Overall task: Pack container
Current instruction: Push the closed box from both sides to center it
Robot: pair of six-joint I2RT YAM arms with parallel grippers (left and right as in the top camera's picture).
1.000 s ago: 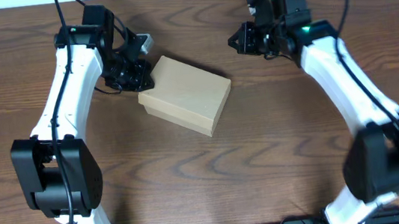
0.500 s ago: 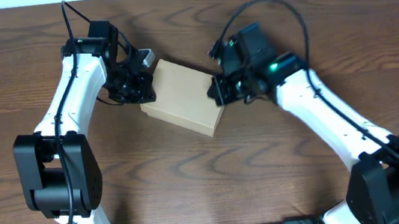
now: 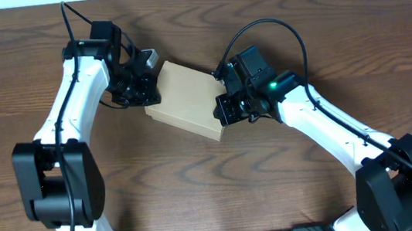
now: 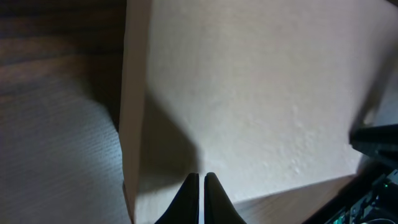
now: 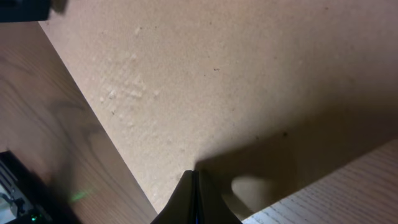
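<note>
The right gripper (image 3: 224, 107), fingers together, was swung in from well off onto the right end of the container (image 3: 189, 100), laid flat on the tabletop (image 3: 214, 184), left gripper (image 3: 147, 89) likewise pinched together at its left end, so lid-pressing was probably started.

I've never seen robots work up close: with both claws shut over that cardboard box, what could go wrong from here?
The container lies loose on the smooth table, so a push from the shut left gripper or right gripper might slide or turn it. Both tips sit near its edges and could slip off. Hard pressing might dent the cardboard.
</note>
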